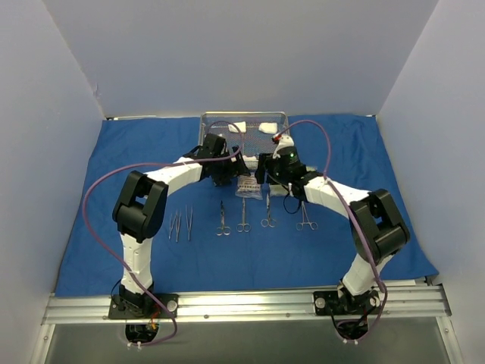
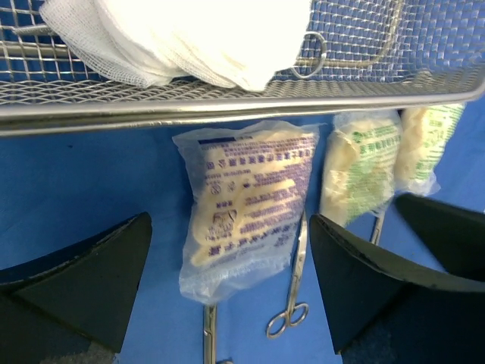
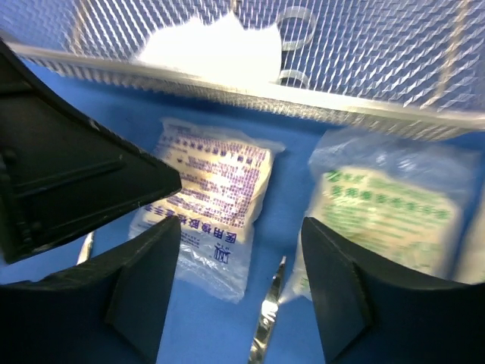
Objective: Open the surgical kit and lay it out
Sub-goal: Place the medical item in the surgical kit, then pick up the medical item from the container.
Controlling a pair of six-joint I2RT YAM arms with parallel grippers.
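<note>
The blue drape (image 1: 106, 189) lies spread over the table, with the wire-mesh tray (image 1: 206, 120) at its back holding white gauze pads (image 1: 268, 127). My left gripper (image 2: 227, 280) hangs open just in front of the tray, over a clear packet with purple print (image 2: 246, 208) that lies flat on the cloth, untouched. My right gripper (image 3: 242, 296) is open beside it, with a green-printed packet (image 3: 386, 212) by its right finger (image 3: 341, 288). Scissors (image 2: 292, 280) lie under the packets. Both grippers (image 1: 231, 180) (image 1: 271, 180) nearly meet.
A row of steel instruments lies nearer on the drape: tweezers (image 1: 182, 224), scissors (image 1: 222, 218) (image 1: 243, 216) (image 1: 268, 212) and forceps (image 1: 306, 218). A third packet (image 2: 424, 148) sits right of the green one. Pale walls enclose the table.
</note>
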